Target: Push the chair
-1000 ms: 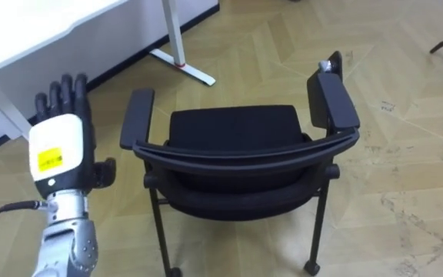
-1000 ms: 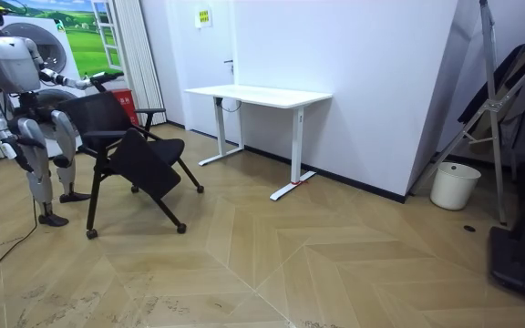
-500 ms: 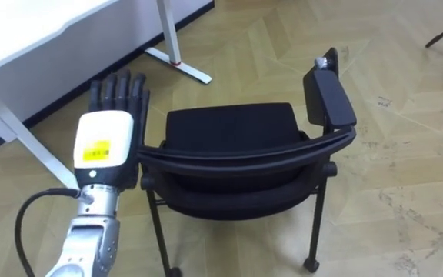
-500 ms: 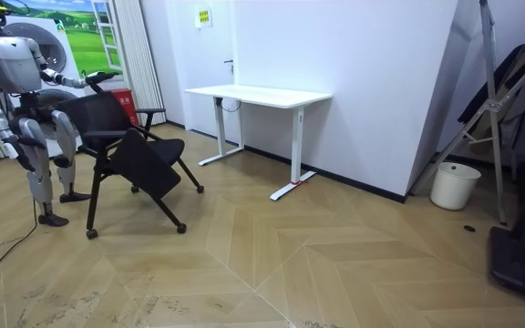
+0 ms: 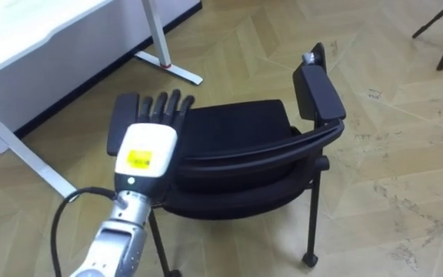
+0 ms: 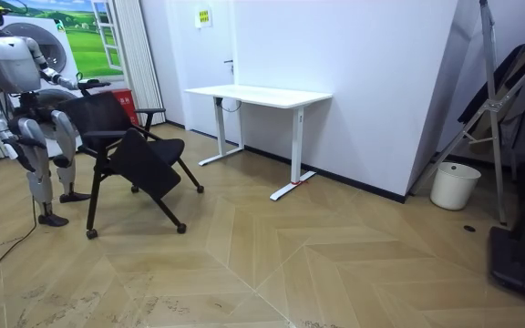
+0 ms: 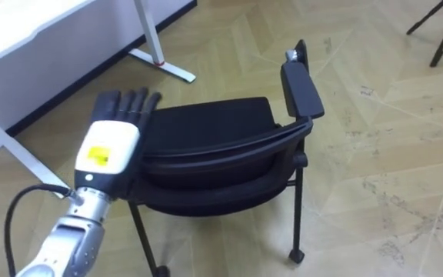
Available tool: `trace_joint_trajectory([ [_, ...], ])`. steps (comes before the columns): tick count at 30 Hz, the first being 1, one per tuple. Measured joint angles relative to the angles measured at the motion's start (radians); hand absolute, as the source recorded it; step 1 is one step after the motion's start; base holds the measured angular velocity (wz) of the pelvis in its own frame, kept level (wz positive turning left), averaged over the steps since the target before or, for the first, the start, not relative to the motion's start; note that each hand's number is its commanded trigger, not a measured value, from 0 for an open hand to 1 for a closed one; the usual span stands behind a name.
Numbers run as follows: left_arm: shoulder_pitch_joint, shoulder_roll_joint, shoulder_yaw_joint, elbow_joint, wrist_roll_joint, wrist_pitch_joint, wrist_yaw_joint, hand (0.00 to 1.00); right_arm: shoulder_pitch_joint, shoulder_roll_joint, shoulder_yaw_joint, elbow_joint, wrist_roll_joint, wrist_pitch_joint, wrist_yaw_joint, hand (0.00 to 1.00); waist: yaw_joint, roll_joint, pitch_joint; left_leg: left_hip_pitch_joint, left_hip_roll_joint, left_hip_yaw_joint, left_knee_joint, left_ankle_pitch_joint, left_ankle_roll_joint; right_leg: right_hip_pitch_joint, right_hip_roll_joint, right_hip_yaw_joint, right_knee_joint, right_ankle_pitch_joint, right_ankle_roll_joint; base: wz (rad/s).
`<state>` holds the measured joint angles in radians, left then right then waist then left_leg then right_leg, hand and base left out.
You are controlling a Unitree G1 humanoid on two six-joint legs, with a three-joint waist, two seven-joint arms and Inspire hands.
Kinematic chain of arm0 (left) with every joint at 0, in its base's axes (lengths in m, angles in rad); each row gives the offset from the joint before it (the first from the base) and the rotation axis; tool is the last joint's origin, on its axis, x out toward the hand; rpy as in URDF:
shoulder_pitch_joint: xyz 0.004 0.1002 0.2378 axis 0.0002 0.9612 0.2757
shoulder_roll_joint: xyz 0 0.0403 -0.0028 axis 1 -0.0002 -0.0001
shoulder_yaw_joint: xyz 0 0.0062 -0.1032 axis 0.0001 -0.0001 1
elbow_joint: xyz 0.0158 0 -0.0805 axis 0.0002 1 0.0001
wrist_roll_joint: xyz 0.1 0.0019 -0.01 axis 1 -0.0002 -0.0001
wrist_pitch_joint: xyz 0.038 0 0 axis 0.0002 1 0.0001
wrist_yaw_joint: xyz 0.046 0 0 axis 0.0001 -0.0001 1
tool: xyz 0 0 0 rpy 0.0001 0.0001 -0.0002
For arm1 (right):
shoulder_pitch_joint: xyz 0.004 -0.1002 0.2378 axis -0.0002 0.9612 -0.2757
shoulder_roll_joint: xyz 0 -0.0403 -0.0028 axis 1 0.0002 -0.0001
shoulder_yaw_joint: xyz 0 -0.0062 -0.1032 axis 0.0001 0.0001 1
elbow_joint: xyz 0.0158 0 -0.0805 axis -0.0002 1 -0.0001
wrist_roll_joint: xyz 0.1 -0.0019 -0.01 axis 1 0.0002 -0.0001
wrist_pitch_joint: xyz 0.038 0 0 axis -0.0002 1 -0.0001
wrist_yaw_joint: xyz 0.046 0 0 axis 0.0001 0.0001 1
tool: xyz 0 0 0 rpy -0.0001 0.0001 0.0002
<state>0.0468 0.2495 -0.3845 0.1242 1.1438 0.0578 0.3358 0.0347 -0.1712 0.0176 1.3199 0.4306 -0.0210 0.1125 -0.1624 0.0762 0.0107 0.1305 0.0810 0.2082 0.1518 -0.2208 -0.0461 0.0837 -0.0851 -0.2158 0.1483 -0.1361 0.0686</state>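
1. In the left eye view, the chair (image 5: 237, 125) stood with its back toward the robot. Its curved top rail (image 5: 271, 156) ran crosswise, and the seat lay beyond the rail. The left hand (image 5: 146, 142) was over the rail's left end, where it met that side's armrest. Its fingers (image 5: 164, 104) were straight and spread, pointing toward the seat, and held nothing. I could not tell whether the palm actually pressed on the rail. The right armrest (image 5: 318, 92) stood free at the rail's other end. A white counter (image 5: 29, 38) stood beyond the chair, to its left.

2. In the room view, the robot stood upright right behind the chair (image 6: 117, 137), on the room view's left. The left hand (image 6: 94, 84) reached out at the height of the chair's back. The right hand (image 6: 15, 153) seemed to hang low at the robot's side, too small to read. The counter (image 6: 258, 94) stood past the chair, to the room view's right.

3. In the right eye view, the left hand (image 7: 108, 150) sat flat and open at the same rail end of the chair (image 7: 206, 123). The chair lay straight ahead of the palm, so I judged a push would run across the rail's long axis. Because the hand was off-centre, that push might also swing the chair round.
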Motion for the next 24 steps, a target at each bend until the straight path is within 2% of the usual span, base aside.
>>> trace_joint_trajectory([
  [7, 0.000, 0.007, -0.035, 0.000, 0.000, 0.004, -0.044, 0.00, -0.007, 0.001, 0.001, 0.000, -0.002, 0.000, 0.000, 0.00, -0.003, -0.004, 0.0018, 0.000, -0.001, 0.003, -0.001, 0.000, 0.000, 0.000, 0.000, 0.003, -0.001, -0.001, 0.001, 0.00],
  [12, 0.000, 0.007, -0.049, 0.001, 0.000, 0.007, -0.071, 0.00, -0.007, 0.002, 0.001, -0.001, -0.004, 0.000, 0.000, 0.00, -0.003, -0.009, -0.0002, 0.001, -0.001, 0.003, -0.001, 0.000, 0.000, 0.000, 0.000, 0.004, 0.000, -0.001, 0.001, 0.00],
  [13, 0.000, 0.008, -0.049, 0.001, 0.000, 0.007, -0.074, 0.80, -0.006, 0.003, 0.001, -0.002, -0.006, 0.000, 0.000, 0.00, -0.003, -0.010, -0.0006, 0.001, -0.001, 0.003, -0.001, 0.000, 0.000, 0.000, 0.000, 0.004, 0.001, -0.001, 0.001, 0.00],
  [14, 0.000, 0.008, -0.049, 0.001, 0.000, 0.008, -0.082, 0.97, -0.005, 0.003, 0.000, -0.002, -0.008, 0.000, 0.000, 0.00, -0.003, -0.011, -0.0013, 0.002, -0.001, 0.006, -0.001, 0.000, 0.000, 0.000, 0.000, 0.006, 0.001, -0.001, 0.001, -0.04],
  [15, 0.000, 0.008, -0.049, 0.004, 0.000, 0.008, -0.090, 1.00, -0.005, 0.003, 0.000, -0.002, -0.012, 0.000, 0.000, 0.00, -0.003, -0.012, -0.0024, 0.003, -0.001, 0.009, -0.001, 0.000, 0.000, 0.000, 0.000, 0.009, 0.001, -0.001, 0.001, -0.06],
  [21, -0.001, 0.008, -0.044, 0.023, -0.014, 0.008, -0.106, 1.00, -0.002, 0.004, -0.001, -0.001, -0.016, 0.002, -0.002, 0.00, -0.002, -0.017, -0.0135, 0.008, -0.001, 0.014, 0.000, 0.000, 0.000, 0.000, 0.000, 0.015, 0.004, -0.001, 0.001, -0.02],
  [24, -0.008, 0.006, -0.037, 0.046, -0.044, 0.007, -0.106, 1.00, -0.002, 0.004, -0.001, -0.001, -0.007, 0.002, -0.004, 0.00, -0.004, -0.014, -0.0163, 0.018, -0.001, 0.030, 0.000, 0.000, 0.000, 0.002, 0.000, 0.023, 0.005, -0.001, 0.001, -0.13],
])
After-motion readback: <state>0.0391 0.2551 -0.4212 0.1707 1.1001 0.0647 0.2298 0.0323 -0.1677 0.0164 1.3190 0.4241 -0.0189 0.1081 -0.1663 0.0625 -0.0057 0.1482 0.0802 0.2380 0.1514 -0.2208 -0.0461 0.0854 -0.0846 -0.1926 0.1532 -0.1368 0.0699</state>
